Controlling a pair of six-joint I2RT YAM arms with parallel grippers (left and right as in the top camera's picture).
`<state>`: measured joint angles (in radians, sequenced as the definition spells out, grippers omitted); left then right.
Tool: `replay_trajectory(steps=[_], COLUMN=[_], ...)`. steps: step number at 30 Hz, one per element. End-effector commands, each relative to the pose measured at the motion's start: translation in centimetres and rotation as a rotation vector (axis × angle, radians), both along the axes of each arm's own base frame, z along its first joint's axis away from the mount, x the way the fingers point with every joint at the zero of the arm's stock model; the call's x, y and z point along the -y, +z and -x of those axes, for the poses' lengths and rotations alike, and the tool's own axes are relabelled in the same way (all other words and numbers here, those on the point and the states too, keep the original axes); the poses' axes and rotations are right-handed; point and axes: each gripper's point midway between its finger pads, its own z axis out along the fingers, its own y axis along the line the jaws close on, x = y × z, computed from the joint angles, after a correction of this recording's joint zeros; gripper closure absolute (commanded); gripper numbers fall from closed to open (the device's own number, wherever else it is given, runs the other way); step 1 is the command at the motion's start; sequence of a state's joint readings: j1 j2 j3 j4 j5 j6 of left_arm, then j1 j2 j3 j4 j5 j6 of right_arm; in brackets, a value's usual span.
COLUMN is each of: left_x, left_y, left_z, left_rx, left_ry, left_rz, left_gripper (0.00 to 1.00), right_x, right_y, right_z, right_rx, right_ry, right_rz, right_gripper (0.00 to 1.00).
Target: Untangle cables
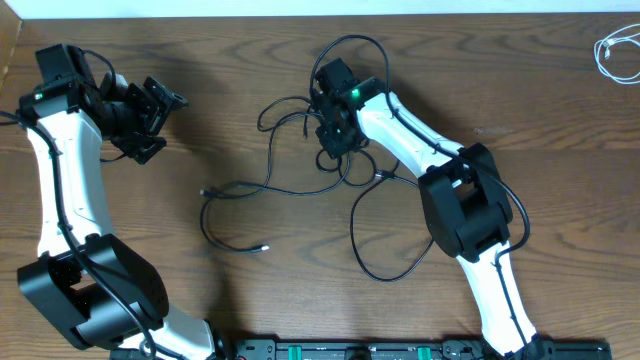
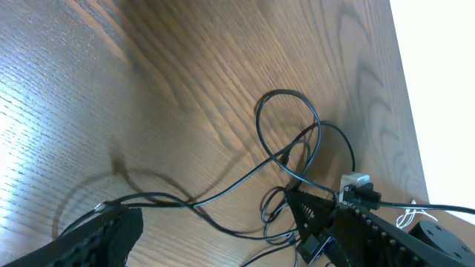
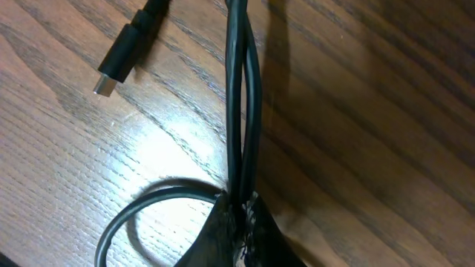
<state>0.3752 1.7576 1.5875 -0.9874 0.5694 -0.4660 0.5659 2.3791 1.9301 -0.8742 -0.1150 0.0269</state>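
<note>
Closest in, from the right wrist, the right end effector [image 3: 237, 204] is pressed together, its dark fingers pinching two smooth, round, rubbery strands of the black cables [image 3: 254, 111]. The strands run side by side toward 12 o'clock, and a third stretch curls away from the pinch in an arc toward 8 o'clock. At 10 o'clock of that pinch lies one plug [image 3: 122, 55], a short black plastic barrel with a small bare metal tip, flat on the surface [image 1: 540, 110] and apart from the fingers. The surface is dark brown wood with a long, streaky grain and a soft sheen. From overhead, the black cables sprawl across the middle of it in thin loose loops. The widest loops sag toward 6 o'clock and the tightest knot sits under the right end effector. The loops cross too often to count the separate cords, though two small plug tips show toward 8 o'clock of the knot. Out at 10 o'clock the left end effector [image 1: 160, 125] hovers with its two blocky black fingers spread wide, gripping nothing. Farthest off, at 2 o'clock by the far edge, a single white cable [image 1: 606, 50] lies loosely bunched, well apart from the black ones.
</note>
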Motion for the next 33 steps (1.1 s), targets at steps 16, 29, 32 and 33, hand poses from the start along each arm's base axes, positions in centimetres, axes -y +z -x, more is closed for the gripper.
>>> replay_trajectory(steps=[16, 29, 32, 33], left_x=[-0.1, -0.1, -0.1, -0.1], left_y=[0.8, 0.8, 0.8, 0.8], left_z=[0.2, 0.2, 0.2, 0.2], left_rx=[0.026, 0.026, 0.026, 0.026], left_ry=[-0.021, -0.021, -0.021, -0.021], left_rz=[-0.033, -0.033, -0.033, -0.033], left_gripper=[0.12, 0.12, 0.12, 0.12], right_x=[7.7, 26.0, 29.6, 30.8], right_y=[25.6, 41.7, 44.3, 44.9], right_z=[-1.3, -0.1, 1.3, 1.7], right_rx=[0.41, 0.768, 0.825, 0.84], right_ry=[-0.147, -0.464, -0.513, -0.53], right_rz=[-0.21, -0.451, -0.519, -0.534], right_gripper=[0.99, 0.99, 0.99, 0.99])
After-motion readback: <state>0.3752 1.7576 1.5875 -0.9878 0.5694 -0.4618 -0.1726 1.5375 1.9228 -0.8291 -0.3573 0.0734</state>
